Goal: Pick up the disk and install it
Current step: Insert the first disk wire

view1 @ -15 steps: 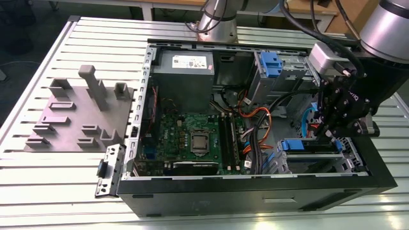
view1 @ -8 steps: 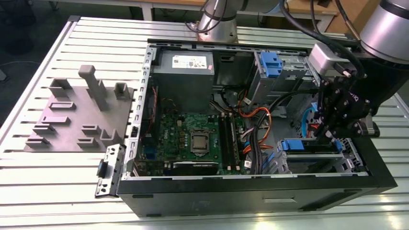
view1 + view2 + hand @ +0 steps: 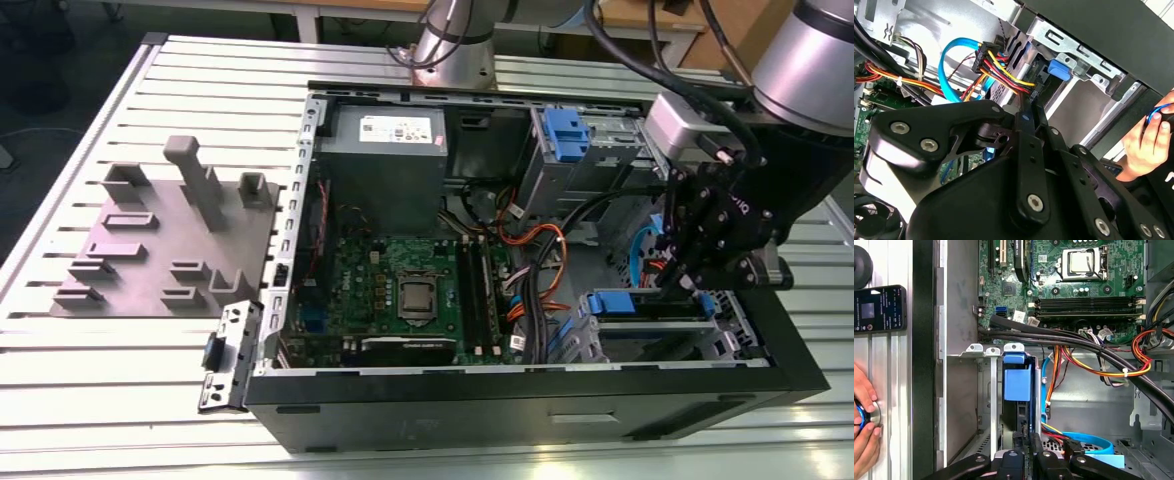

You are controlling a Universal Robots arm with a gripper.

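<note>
Exterior view: open computer case (image 3: 534, 400) lying on a slatted counter (image 3: 160, 380), side panel off.
- Gripper (image 3: 694, 285): black, lowered inside the case at the drive cage (image 3: 654, 325), directly above a blue-railed bay.
- Fingers (image 3: 1036, 447): in the first wrist view they stand close together at the near end of the disk; whether they pinch it, I cannot tell.
- Disk (image 3: 1018, 390): blue-railed, seated edge-on in a slot of the metal cage, straight ahead of the fingers.
- Cables (image 3: 1004, 70): red, yellow, black bundle and a blue data cable, just beyond the fingers in the second wrist view.
- Motherboard (image 3: 1074, 285): past the cage.
- Grey fixture block (image 3: 160, 240): on the counter, well apart from the fingers.
- A person's hand (image 3: 864, 425): outside the case wall.
</note>
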